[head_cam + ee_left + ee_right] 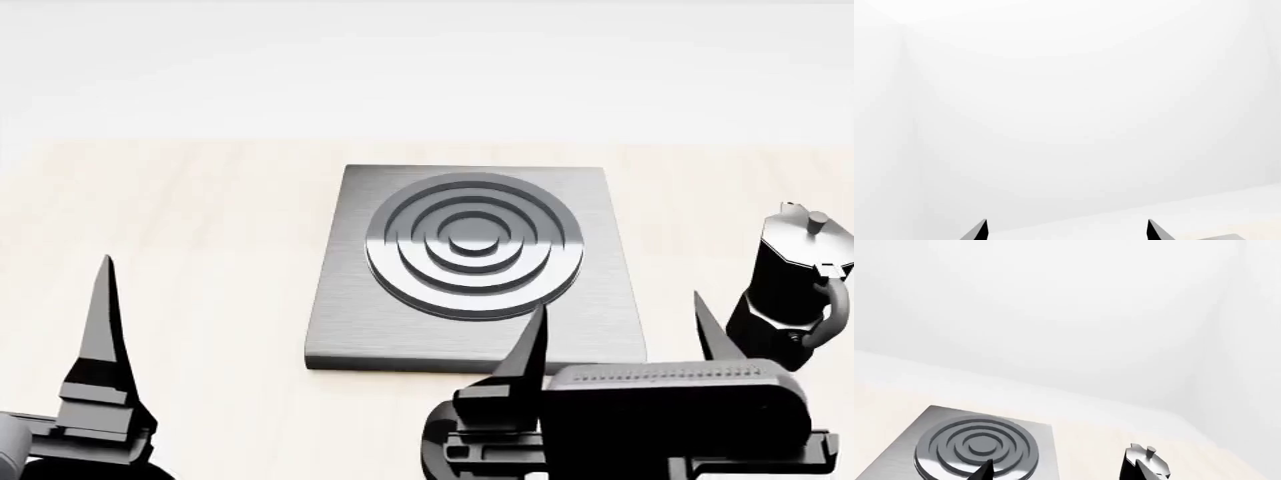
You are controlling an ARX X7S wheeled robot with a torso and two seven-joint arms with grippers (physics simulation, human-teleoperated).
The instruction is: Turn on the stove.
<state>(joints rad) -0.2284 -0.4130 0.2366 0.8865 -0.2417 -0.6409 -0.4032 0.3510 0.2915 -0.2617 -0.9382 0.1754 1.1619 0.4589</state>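
The stove (475,262) lies mid-tabletop (174,250); the right gripper (621,325) hangs spread over its near edge, possibly hiding the knob. The left gripper (107,300) is spread near the tabletop's front-left corner

Pale wood-grain table (174,250) is carrying two things. Grey brushed-metal stove (470,262) is lying flat near table's middle, ring burner facing up. Black moka pot (798,285) is standing upright at head view's right, just beside the plate but apart from it. Table's far edge is meeting white wall.
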